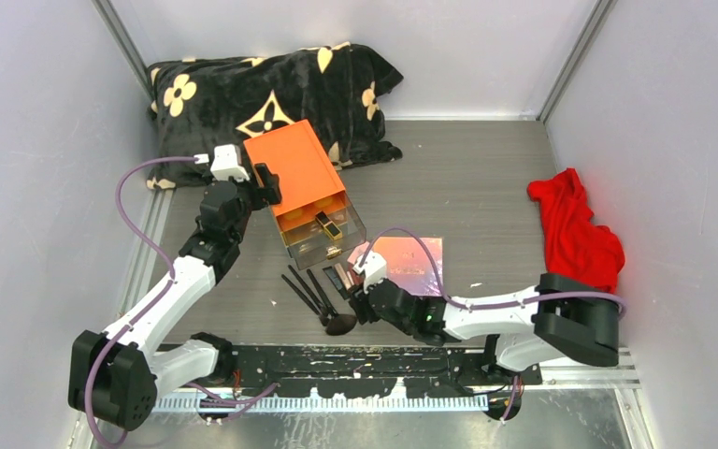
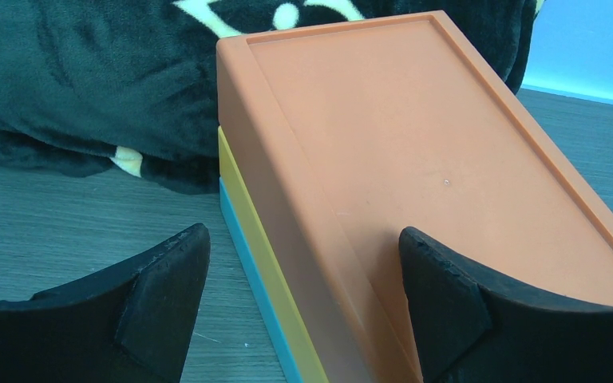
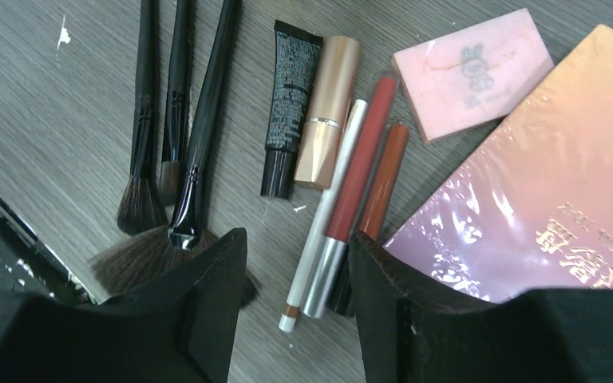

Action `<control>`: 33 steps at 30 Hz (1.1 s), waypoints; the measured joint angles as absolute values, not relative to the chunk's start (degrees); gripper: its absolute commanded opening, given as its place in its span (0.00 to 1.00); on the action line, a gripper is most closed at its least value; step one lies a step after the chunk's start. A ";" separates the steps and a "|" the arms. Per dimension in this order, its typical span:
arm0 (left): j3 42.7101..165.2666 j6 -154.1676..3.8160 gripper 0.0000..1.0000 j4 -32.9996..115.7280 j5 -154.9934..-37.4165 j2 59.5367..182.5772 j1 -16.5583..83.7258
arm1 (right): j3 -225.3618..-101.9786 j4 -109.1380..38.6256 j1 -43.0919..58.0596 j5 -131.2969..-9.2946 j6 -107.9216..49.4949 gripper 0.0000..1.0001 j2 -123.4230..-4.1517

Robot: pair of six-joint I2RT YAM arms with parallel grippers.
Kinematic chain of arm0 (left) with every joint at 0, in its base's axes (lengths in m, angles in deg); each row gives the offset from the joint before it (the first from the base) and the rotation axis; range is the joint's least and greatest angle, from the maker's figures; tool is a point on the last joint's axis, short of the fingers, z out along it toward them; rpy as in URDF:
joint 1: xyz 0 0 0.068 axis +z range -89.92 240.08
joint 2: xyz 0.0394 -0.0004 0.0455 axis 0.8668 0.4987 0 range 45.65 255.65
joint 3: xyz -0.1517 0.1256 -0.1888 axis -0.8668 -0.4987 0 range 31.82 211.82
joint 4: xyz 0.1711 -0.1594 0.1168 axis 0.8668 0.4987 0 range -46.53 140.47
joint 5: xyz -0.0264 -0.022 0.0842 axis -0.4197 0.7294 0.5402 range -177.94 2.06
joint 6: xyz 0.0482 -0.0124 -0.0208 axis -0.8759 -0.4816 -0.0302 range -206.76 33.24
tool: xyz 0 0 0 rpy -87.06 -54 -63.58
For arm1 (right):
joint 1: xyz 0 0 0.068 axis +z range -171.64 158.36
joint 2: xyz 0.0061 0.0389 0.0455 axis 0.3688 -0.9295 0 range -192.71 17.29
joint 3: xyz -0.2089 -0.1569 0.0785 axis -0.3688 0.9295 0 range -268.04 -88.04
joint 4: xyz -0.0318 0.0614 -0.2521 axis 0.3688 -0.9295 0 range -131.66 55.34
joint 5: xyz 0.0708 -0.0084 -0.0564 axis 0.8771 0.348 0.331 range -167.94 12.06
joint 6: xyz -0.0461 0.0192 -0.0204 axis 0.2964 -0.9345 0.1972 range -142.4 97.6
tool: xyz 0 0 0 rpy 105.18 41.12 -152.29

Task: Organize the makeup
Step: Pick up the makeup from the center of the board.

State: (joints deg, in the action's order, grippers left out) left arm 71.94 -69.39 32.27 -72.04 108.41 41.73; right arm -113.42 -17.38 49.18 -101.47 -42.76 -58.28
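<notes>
In the right wrist view's lower centre, the right gripper (image 3: 295, 263) is hovering with fingers parted over the slim pencils (image 3: 359, 159) lying on the counter (image 3: 48, 120), light, stiff, likely rolling, so pinching mid-shaft is looking safest.

Bright, even light with soft shadows; glare streaks the pink palette (image 3: 543, 187), near edges seemingly blurred.

Three brushes (image 3: 145, 120), three pencils (image 3: 363, 159), one tube (image 3: 287, 96), one lipstick (image 3: 329, 104), one palette (image 3: 551, 199), one compact (image 3: 471, 72).
</notes>
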 measured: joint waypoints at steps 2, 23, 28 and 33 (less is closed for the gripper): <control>71.98 -69.41 0.87 32.29 -72.04 108.41 41.76 | -113.49 -15.00 49.36 -101.88 -42.96 0.55 -60.29; 72.20 -69.39 0.87 31.85 -72.04 109.07 41.84 | -119.04 -7.61 51.92 -102.69 -43.65 0.55 -70.82; 72.20 -69.39 0.87 31.85 -72.04 109.05 41.84 | -119.83 -7.66 51.92 -103.61 -44.09 0.55 -73.38; 72.20 -69.39 0.87 31.85 -72.04 109.03 41.84 | -121.27 -7.77 51.92 -105.57 -44.90 0.55 -75.87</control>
State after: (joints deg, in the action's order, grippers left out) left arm 72.20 -69.39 31.85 -72.04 109.03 41.84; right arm -121.27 -7.77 51.92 -105.57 -44.90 -75.87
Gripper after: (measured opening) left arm 0.865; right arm 0.549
